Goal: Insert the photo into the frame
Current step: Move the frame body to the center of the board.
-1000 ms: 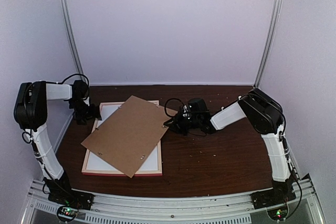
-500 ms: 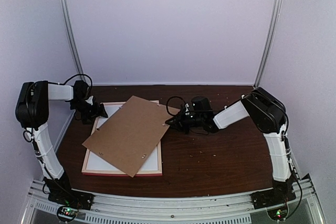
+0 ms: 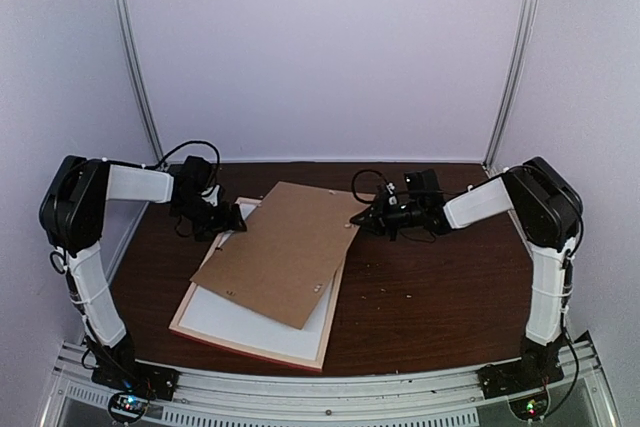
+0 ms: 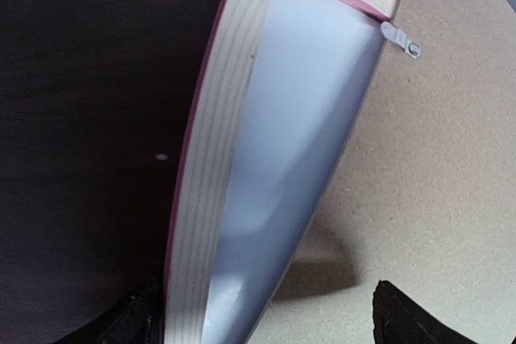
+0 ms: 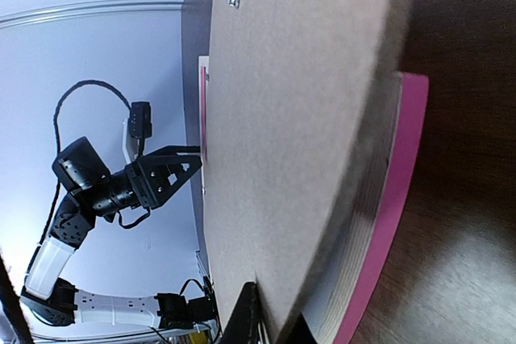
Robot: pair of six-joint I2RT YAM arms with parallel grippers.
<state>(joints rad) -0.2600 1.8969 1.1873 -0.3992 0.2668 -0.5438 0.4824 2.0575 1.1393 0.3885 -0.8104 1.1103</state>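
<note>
Frame (image 3: 248, 346): pink-moulded, back upward on desk (image 3: 430, 297); skewed and shifted from where it lay a second ago.
Backing board (image 3: 285, 247): brown, askew atop the frame, carried along with it.
Right claw (image 3: 372, 220): at the frame's far-right corner, narrowed to what looks like a pinch on the board's corner.
Left claw (image 3: 233, 217): spread wide, empty, straddling the frame's far-left corner.
Photo: not in view.
Judgement: back being cleared; insertion not begun.
</note>
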